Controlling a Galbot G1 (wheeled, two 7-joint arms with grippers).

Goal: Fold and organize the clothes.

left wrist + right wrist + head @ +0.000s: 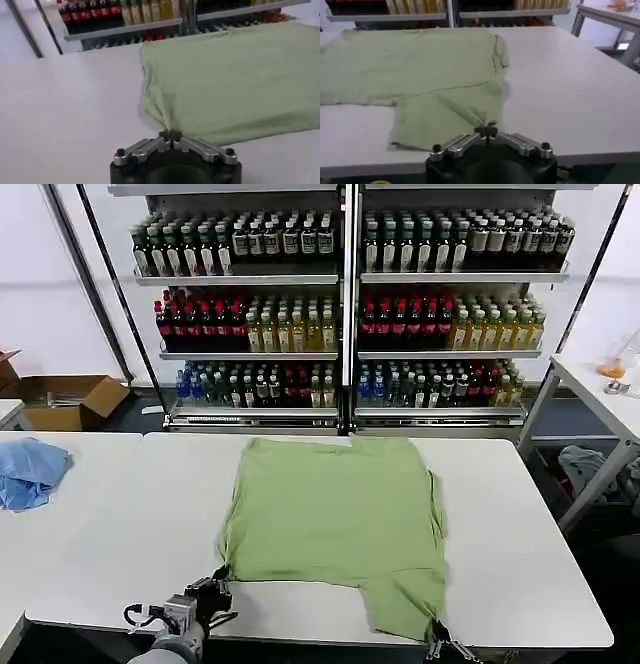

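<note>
Item: one sage-green shirt (335, 519), soft fabric, lay spread on the white table (520, 524) in front of the stocked drink shelves (345, 304), its far hem toward the shelves and one flap reaching the near table edge on the robot's right. Left gripper (218, 581): stood at the shirt's near left corner, fingers pressed together and pinching that corner of cloth, as the left wrist view showed (170, 135). Right gripper (437, 637): stood at the near right tip of the flap by the table edge, fingers likewise closed on the fabric, per the right wrist view (486, 131). Also present: a light blue cloth (28, 469) crumpled on the adjoining table to the left, well apart from the shirt; a cardboard box (65, 399) beyond it. Step in hand, by judgement: both near corners secured, the shirt being pulled taut and straightened. Next move would call for straightening the shirt on the table, then opening the right gripper and closing it again, with both grippers staying near the close table edge.
</note>
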